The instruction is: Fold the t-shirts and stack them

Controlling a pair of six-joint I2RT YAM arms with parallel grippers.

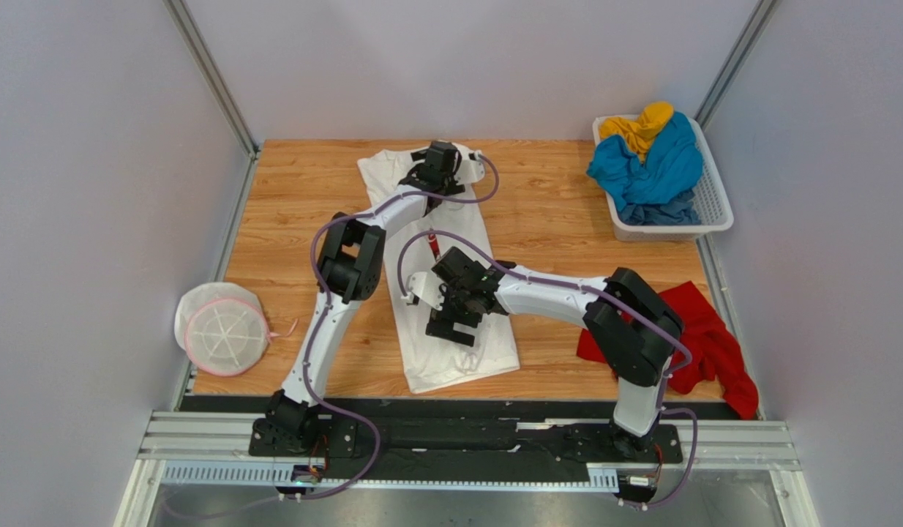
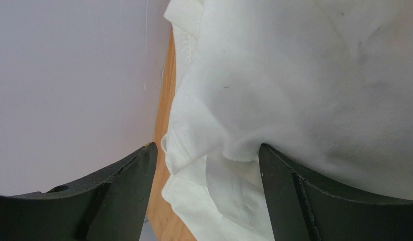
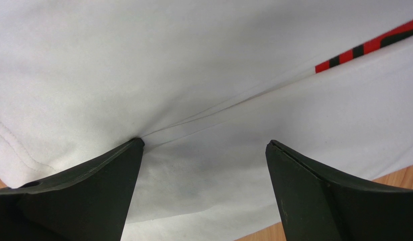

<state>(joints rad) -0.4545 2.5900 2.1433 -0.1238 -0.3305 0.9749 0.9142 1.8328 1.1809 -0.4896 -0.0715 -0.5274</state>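
Note:
A large white t-shirt (image 1: 467,357) lies folded into a long strip down the middle of the wooden table (image 1: 280,198). A sliver of its red print (image 3: 367,47) shows along a fold. My left gripper (image 1: 445,159) is low over the shirt's far end, open. Bunched white hem (image 2: 203,186) sits between its fingers, and the right finger (image 2: 294,191) rests against the cloth. My right gripper (image 1: 450,324) is down on the shirt's near half, also open, with flat cloth (image 3: 203,165) between its jaws. A red t-shirt (image 1: 714,340) lies crumpled at the right edge. Blue (image 1: 654,165) and yellow (image 1: 640,126) t-shirts are heaped in the basket.
The white lattice basket (image 1: 714,209) stands at the back right corner. A round white mesh piece with a pink rim (image 1: 222,327) lies over the table's left edge. Grey walls and metal posts close in the back and sides.

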